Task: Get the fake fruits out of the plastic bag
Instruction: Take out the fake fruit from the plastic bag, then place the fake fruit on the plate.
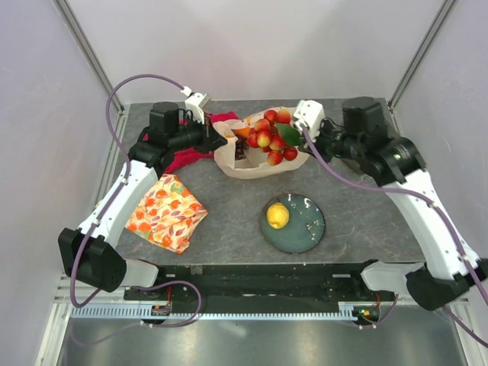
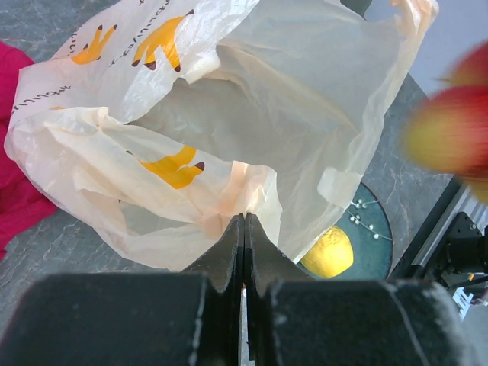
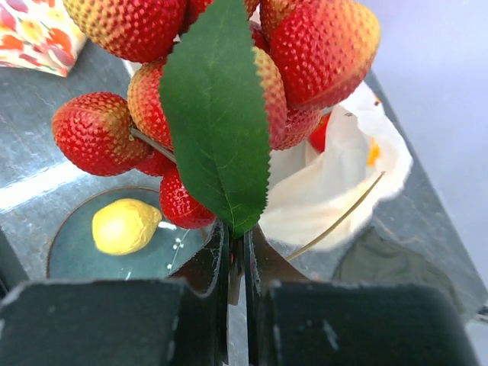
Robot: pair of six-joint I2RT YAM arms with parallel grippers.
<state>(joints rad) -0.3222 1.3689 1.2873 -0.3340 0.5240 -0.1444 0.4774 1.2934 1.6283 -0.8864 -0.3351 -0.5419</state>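
**Berry bunch [image 1: 271, 137] held over the mouth of the bag [image 1: 229, 158], far centre of the table.**

We see the right gripper [image 3: 238, 229] clamped on the bunch's stem under the green leaf [image 3: 217, 114]. The left gripper [image 2: 244, 221] pinches the bag's thin left rim between closed jaws. A lemon [image 1: 277, 216] lies on the plate [image 1: 309, 232], nearer. We judge the berries light, hard and slick, best taken by the stem. The bag is soft and crinkly, so we hold its edge.
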